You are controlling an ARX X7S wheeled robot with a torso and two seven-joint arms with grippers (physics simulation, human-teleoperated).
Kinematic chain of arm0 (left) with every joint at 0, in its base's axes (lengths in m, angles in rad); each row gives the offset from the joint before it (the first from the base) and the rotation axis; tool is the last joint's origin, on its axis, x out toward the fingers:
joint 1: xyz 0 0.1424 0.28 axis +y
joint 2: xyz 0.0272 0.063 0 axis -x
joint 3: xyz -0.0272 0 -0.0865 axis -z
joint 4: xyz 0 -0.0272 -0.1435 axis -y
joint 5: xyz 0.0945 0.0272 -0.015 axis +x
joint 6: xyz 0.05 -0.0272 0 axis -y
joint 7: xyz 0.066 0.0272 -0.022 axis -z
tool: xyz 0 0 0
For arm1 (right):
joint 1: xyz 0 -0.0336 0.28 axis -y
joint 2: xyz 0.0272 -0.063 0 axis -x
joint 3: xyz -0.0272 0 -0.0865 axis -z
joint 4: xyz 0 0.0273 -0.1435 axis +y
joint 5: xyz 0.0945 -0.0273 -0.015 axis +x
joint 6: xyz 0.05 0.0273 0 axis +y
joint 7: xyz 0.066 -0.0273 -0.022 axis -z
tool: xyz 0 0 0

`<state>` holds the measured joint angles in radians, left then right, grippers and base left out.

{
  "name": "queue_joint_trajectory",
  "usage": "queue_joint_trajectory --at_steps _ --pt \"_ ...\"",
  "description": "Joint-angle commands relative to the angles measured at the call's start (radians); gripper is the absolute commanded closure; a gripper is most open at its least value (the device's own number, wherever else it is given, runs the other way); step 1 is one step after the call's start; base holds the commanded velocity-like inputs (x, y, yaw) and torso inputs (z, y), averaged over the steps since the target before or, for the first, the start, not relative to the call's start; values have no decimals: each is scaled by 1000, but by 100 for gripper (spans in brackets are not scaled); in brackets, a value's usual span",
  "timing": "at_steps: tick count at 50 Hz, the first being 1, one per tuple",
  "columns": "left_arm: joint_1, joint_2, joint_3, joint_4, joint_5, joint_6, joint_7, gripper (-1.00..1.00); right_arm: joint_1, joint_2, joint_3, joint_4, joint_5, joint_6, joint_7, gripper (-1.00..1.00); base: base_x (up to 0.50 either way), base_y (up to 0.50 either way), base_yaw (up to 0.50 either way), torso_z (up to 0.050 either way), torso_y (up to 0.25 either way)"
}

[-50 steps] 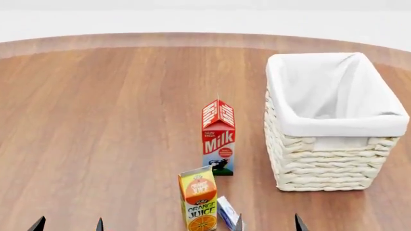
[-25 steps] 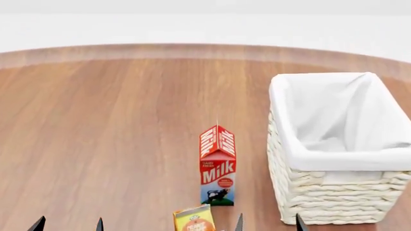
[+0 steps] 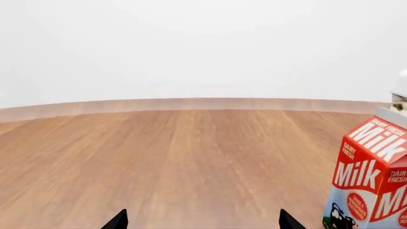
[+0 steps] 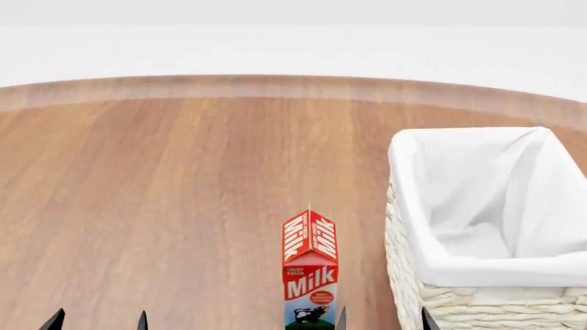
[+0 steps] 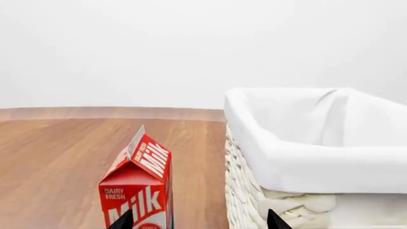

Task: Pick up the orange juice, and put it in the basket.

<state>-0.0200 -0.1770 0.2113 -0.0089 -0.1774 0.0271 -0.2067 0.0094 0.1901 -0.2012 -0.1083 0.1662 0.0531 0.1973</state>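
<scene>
With the orange juice out of sight below the Milk carton [image 4: 310, 275], both spread, empty grippers [image 4: 99, 320] [image 4: 381, 318] should wait until it's found.

Red-and-white milk carton [image 4: 310, 275], cream woven basket [image 4: 477, 302] lined white, brown wood-grain table [image 4: 165, 206].

One milk carton [image 4: 310, 273], one basket [image 4: 486, 275], one wooden table [image 4: 165, 206], two claws.

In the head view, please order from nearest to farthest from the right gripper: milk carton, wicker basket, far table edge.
1. Red-and-white milk carton, just to the left of the right gripper.
2. Cream woven wicker basket, rightward; nearly tied.
3. Wooden table's far edge, beyond.
</scene>
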Motion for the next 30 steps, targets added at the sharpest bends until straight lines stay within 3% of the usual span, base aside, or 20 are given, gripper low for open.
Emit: queue_joint_trajectory --at_steps 1,30 --pt "0 -5 6 -1 -5 2 -6 -100 -26 10 -11 -50 -4 8 19 -100 0 0 0 0 0" --pt "-3 -16 21 -2 -16 5 -19 -100 -240 96 -65 -226 -53 -61 40 -100 0 0 0 0 0"
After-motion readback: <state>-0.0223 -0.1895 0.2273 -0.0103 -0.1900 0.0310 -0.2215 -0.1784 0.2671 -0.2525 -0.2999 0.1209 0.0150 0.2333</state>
